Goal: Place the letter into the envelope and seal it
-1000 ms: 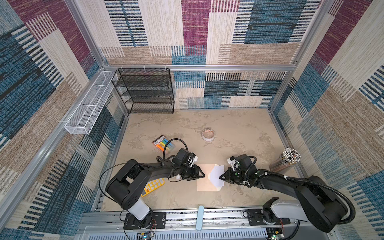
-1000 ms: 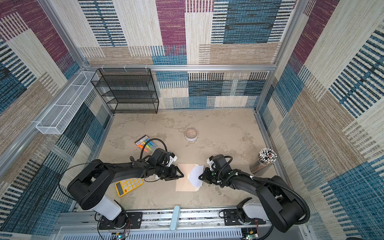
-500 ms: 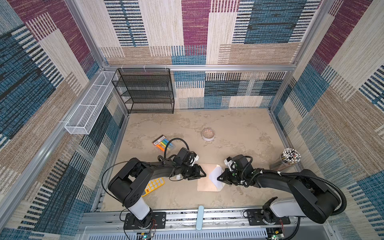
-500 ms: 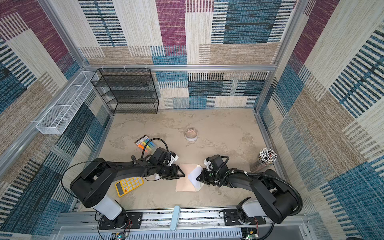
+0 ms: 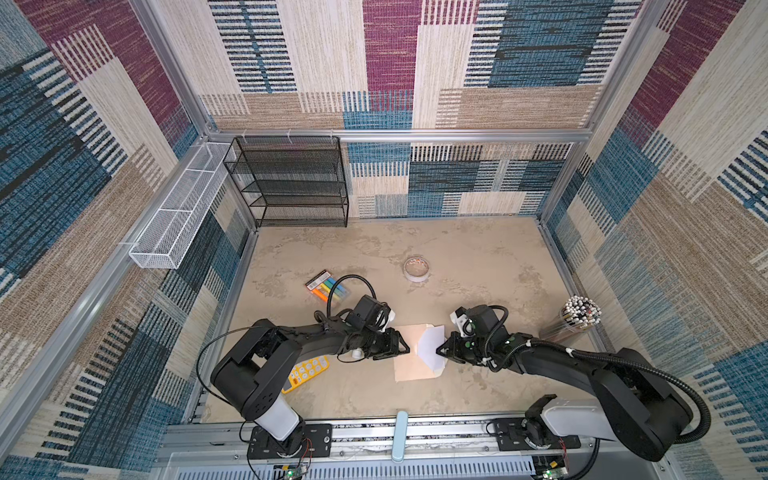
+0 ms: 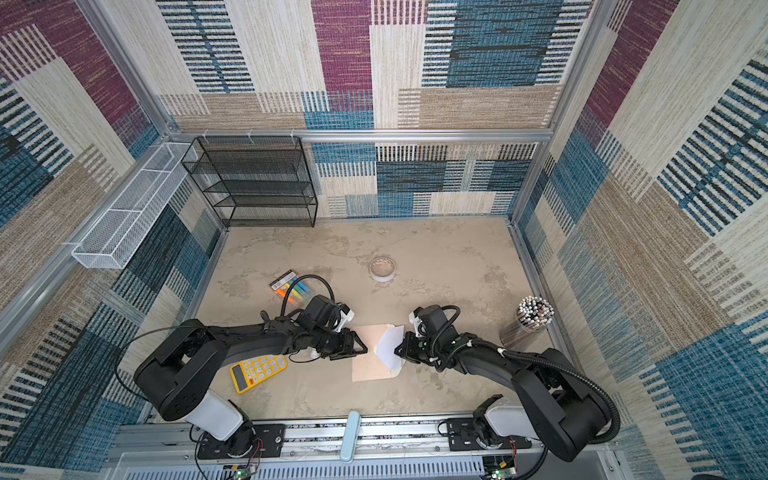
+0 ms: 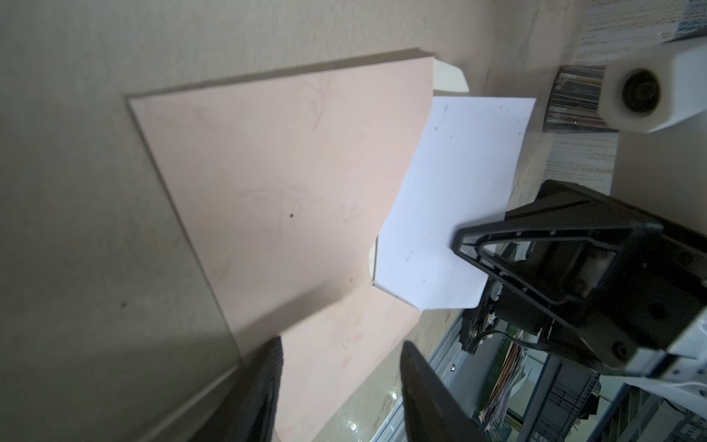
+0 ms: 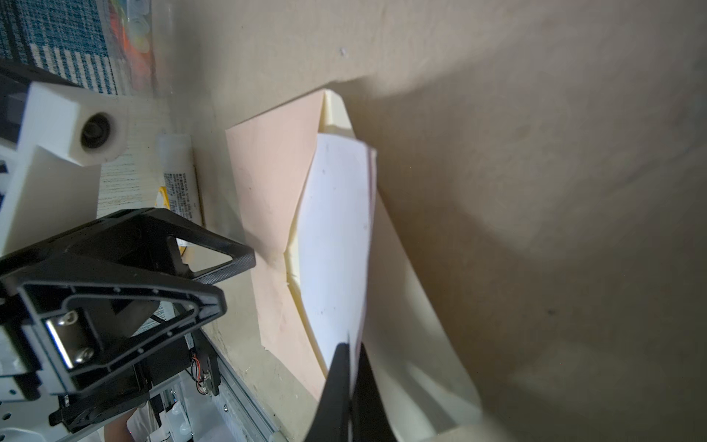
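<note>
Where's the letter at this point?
In both top views the letter is near the front middle of the table, pinched by the right gripper and lying over the right end of the envelope, at its open mouth.

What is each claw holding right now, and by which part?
The right claw is pinching the letter by the edge nearest its own arm. The left claw is open at the envelope's edge, holding nothing.

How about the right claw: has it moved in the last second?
Yes. The right gripper, shut on the letter, has slid slightly left, away from the pencil cup, toward the envelope.
</note>
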